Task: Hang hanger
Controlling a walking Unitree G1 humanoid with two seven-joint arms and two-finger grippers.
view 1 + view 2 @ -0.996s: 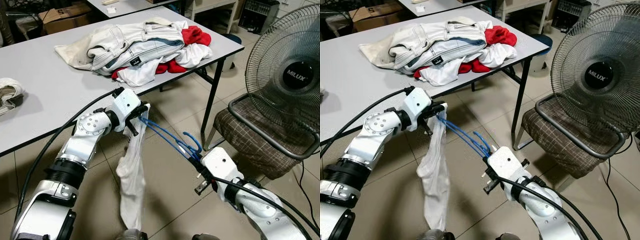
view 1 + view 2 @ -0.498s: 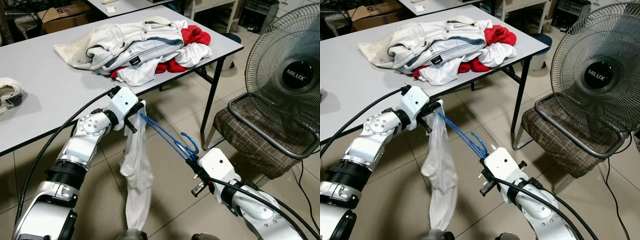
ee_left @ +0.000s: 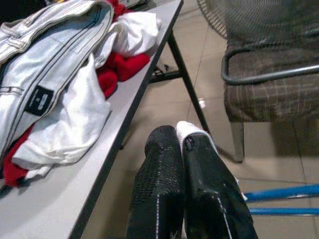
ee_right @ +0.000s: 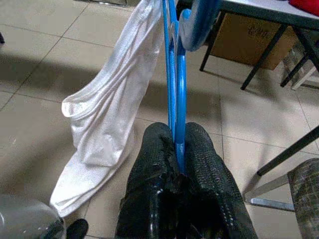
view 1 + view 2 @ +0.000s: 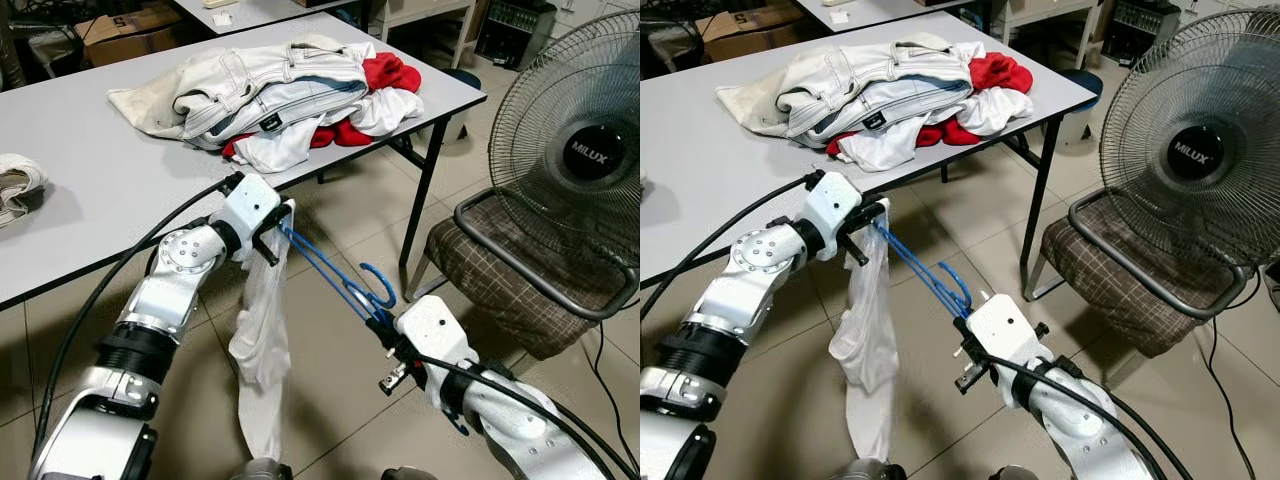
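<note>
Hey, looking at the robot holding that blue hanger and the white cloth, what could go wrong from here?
1. The left claw pinches just a corner of the white cloth, and the rest hangs toward the floor. It may slip off the hanger or drag on the tiles.
2. The right claw clamps the hanger by its thin wire near the hook, so the hanger might twist in the grip.
3. The fan and chair stand close on the right; a swing could hit them.
</note>
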